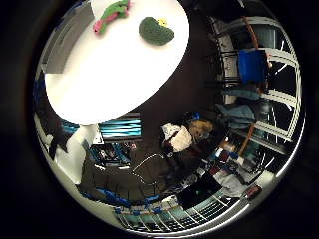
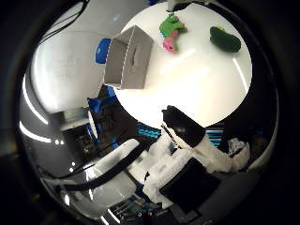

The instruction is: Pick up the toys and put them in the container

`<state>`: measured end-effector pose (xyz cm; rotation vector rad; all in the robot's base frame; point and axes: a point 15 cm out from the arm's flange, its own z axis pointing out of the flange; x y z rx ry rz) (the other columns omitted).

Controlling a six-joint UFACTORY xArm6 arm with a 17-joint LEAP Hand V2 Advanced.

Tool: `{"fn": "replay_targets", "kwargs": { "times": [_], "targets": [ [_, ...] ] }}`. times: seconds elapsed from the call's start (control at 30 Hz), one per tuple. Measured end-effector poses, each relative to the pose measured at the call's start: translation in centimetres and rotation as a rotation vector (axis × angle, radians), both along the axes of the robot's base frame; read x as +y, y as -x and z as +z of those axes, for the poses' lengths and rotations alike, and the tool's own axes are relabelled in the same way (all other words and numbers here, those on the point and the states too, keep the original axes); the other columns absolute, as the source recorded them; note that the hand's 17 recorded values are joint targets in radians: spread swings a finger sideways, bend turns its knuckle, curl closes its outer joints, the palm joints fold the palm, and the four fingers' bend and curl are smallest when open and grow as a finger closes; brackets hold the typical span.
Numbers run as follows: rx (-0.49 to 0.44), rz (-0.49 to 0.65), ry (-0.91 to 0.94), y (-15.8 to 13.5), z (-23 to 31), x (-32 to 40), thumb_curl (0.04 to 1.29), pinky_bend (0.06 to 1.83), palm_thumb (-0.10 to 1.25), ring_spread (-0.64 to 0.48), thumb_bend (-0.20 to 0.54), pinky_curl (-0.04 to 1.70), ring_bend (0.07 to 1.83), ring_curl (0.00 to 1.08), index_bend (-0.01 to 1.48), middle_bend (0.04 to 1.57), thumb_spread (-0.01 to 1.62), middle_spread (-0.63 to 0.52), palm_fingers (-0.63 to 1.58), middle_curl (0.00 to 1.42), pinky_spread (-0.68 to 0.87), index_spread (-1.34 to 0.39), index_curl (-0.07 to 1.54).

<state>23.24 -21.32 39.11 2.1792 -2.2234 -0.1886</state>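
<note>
A pink and green soft toy point(image 2: 172, 28) and a dark green soft toy point(image 2: 225, 39) lie near each other on a round white table point(image 2: 187, 80). An open grey box container point(image 2: 131, 58) stands on the same table, away from the toys. My hand point(image 2: 192, 141) is well above the table and off its edge, with white and black fingers relaxed and nothing between them. The right little finger side palm view shows the pink and green toy point(image 1: 112, 15) and the dark green toy point(image 1: 156, 32) at the far side of the table point(image 1: 110, 75).
A blue object point(image 2: 103, 49) sits just behind the container. A blue chair point(image 1: 252, 65) stands on the dark floor beside the table. Cluttered gear and furniture point(image 1: 189, 134) lie on the floor away from the table.
</note>
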Motion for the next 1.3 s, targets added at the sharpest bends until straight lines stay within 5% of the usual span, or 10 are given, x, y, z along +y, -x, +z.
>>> {"fn": "replay_targets", "kwargs": {
  "times": [0.43, 0.93, 1.3],
  "targets": [
    [-0.023, 0.001, 0.015, -1.1, 0.6, -0.8, 0.26, 0.31, 0.61, 0.21, -0.016, 0.3, 0.23, 0.24, 0.16, 0.2, 1.25, 0.06, 0.26, 0.3, 0.44, -0.42, 0.3],
    [-0.124, -0.085, 0.056, -7.4, 3.4, -7.2, 0.26, 0.39, 0.58, 0.21, -0.018, 0.3, 0.28, 0.26, 0.15, 0.2, 1.24, 0.08, 0.22, 0.32, 0.43, -0.4, 0.27],
    [-0.225, -0.155, 0.08, -14.9, -3.0, -13.6, 0.27, 0.48, 0.51, 0.22, -0.021, 0.31, 0.33, 0.26, 0.15, 0.2, 1.17, 0.13, 0.11, 0.33, 0.44, -0.37, 0.24]
  ]
}}
